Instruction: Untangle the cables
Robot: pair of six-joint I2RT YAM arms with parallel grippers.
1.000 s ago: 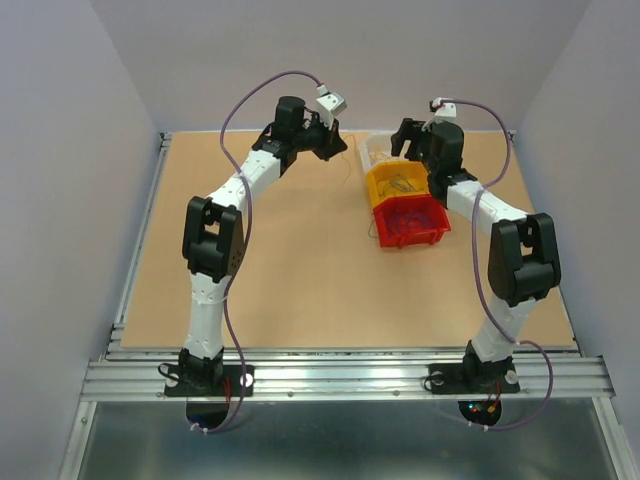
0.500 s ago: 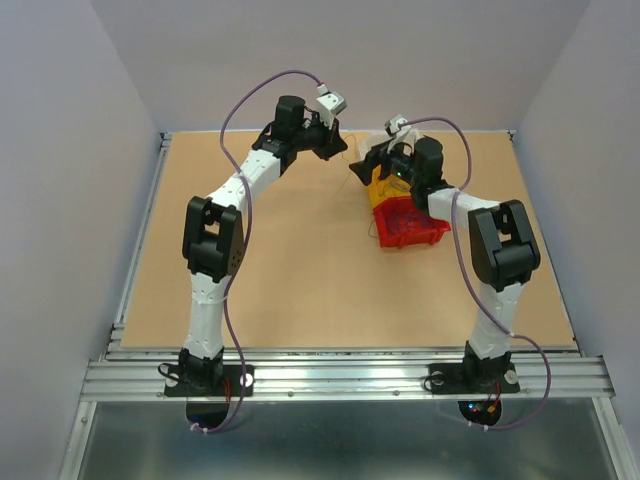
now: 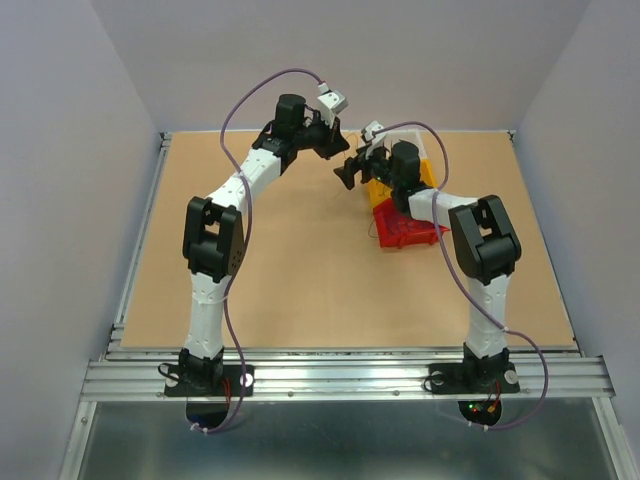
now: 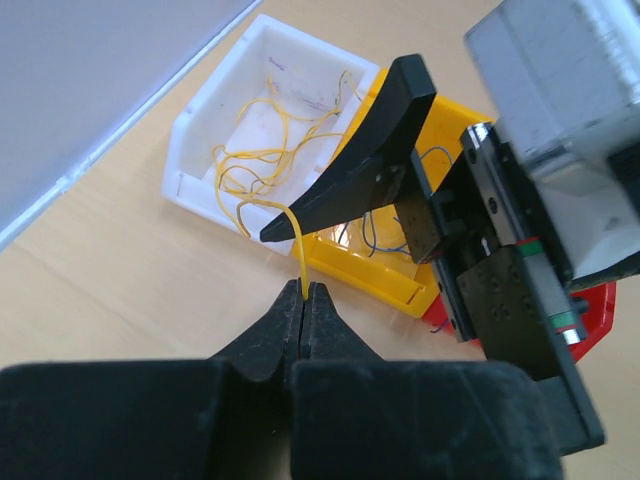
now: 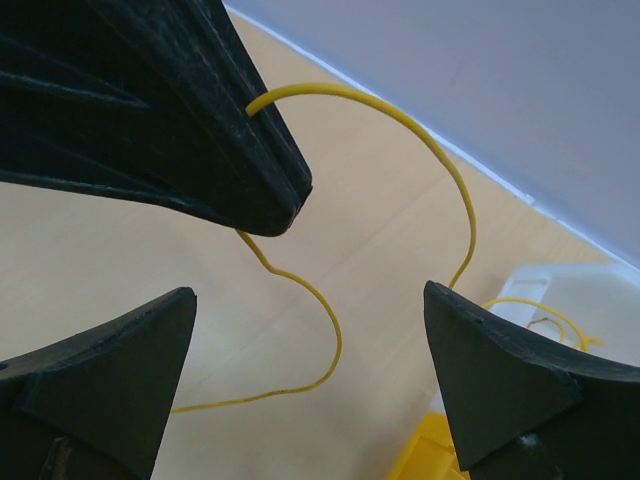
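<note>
My left gripper (image 4: pixel 303 290) is shut on a thin yellow wire (image 4: pixel 297 250). The wire rises from the fingertips and runs back into the white bin (image 4: pixel 190 170), where several yellow wires lie tangled. In the right wrist view the same yellow wire (image 5: pixel 440 160) arcs from the left gripper's fingers (image 5: pixel 200 130) and a loose end loops down over the table. My right gripper (image 5: pixel 310 300) is open, its jaws wide on either side of that loop and not touching it. From above, the left gripper (image 3: pixel 338 150) and right gripper (image 3: pixel 348 172) are close together, left of the bins.
A yellow bin (image 4: pixel 370 275) holding thin blue wires (image 4: pixel 380 230) sits against the white bin, and a red bin (image 4: pixel 600 320) sits beyond it. From above the bins line up at the back right: yellow (image 3: pixel 378 190), red (image 3: pixel 405 230). The back wall is close behind.
My right arm has swung left from behind the bins, bringing its open gripper next to the left gripper. The left arm has hardly moved.
</note>
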